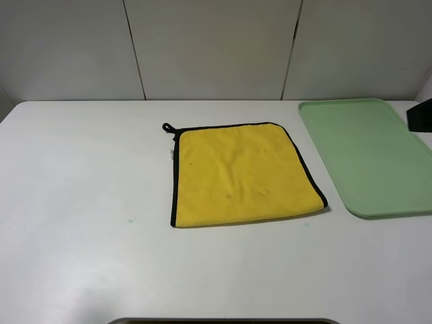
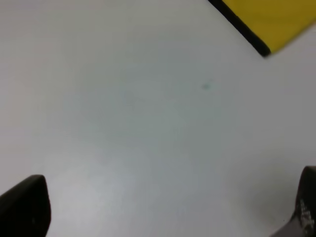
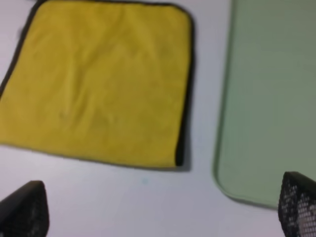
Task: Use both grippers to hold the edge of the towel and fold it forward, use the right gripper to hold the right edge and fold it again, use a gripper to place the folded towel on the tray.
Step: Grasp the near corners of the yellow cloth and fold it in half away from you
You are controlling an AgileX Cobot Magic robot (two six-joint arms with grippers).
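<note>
The yellow towel lies flat in the middle of the white table, with black trim along its left, far and right edges and a small black loop at the far left corner. Its near edge is plain yellow. The pale-green tray rests to the towel's right, bare. My left gripper is open over bare table, and only a towel corner shows in its view. My right gripper is open, hovering short of the towel and the tray. Neither gripper touches the cloth.
A black block juts in at the right edge beside the tray; I cannot tell what it is. A dark strip runs along the table's near edge. Grey wall panels stand behind the table.
</note>
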